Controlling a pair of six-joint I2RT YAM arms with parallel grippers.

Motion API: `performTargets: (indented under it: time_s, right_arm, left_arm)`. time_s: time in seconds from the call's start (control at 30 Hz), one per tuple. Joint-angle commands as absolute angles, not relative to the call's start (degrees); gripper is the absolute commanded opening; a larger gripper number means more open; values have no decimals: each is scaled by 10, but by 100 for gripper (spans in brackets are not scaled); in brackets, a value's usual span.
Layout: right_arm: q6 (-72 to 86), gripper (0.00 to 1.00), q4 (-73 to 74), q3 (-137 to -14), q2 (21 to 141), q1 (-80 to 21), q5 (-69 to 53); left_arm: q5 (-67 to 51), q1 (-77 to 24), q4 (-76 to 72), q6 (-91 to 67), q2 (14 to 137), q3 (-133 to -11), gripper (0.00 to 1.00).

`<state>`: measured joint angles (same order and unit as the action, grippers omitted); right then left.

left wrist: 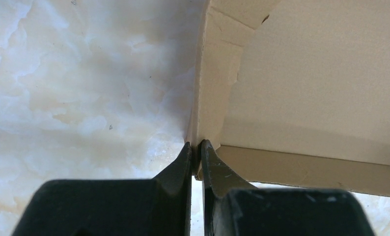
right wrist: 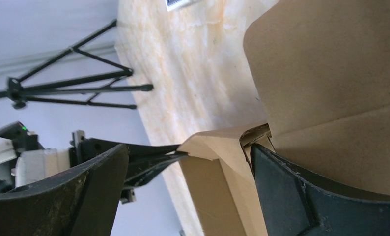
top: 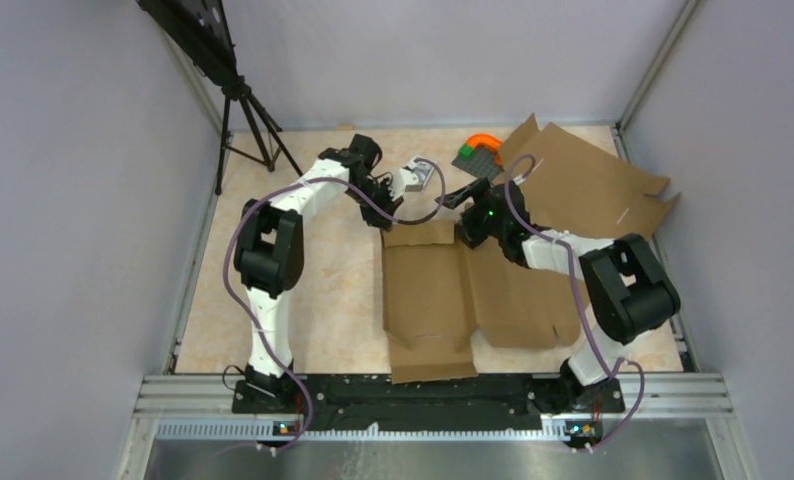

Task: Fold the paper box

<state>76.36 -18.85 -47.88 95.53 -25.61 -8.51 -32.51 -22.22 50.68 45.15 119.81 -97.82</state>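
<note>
I am looking down on the counter (top: 323, 285), and the paper box (top: 428, 290) is lying in the middle of it, just ahead of the two arm bases. Most of its panels are lying flat. A flap along its far edge is standing up, and a near flap is reaching almost to the front rail.

The left gripper (top: 385, 222) is reaching down to the far left corner of the box. In the left wrist view, the left gripper (left wrist: 196, 147) is pressing its fingers together on the thin edge of a raised flap of the paper box (left wrist: 320, 88), right at a fold. The flap is curving upward away from the pinch.

The right gripper (top: 460, 200) is hovering over the far edge of the box, towards its right side. In the right wrist view, the right gripper (right wrist: 190, 150) is standing spread wide, one finger on each side of a folded corner of the paper box (right wrist: 330, 73). I cannot tell whether either finger is touching the cardboard. Beyond that corner, the left gripper (right wrist: 151, 158) is showing as two thin dark fingers clamping the tip of the flap.

A second brown cardboard blank (top: 593, 185) is lying spread at the far right. A tripod (top: 248, 120) is standing at the far left corner.
</note>
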Motion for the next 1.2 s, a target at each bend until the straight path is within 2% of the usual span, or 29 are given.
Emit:
performTargets:
  time_s: [0.0,0.1,0.23,0.37,0.53,0.8,0.93,1.17]
  right_arm:
    - [896,93,-274,-435,941,-291,-100]
    - [859,93,-208,-484,936,-298,-89]
    - [720,92,93,-632,956,-312,-42]
    - [648,91,294,-747,994,-319,22]
    - [602,90,320,-763,973,-319,44]
    - [515,94,356,-804,986,-308,-89]
    - [463,96,420,-835,997,-307,-53]
    - [353,99,483,-843,1015,-307,-88]
  left_arm:
    - [-359,-252,504,449,1204,-973,9]
    - [-359,-253,504,443,1205,-975,9]
    - [-335,-253,509,424,1212,-988,9]
    - [-326,-253,515,420,1217,-998,8]
    - [-322,-253,514,419,1218,-996,8]
    - [-315,-253,512,415,1219,-997,8]
    - [-306,-253,512,413,1217,-997,8]
    - [-296,-253,509,411,1215,-996,7]
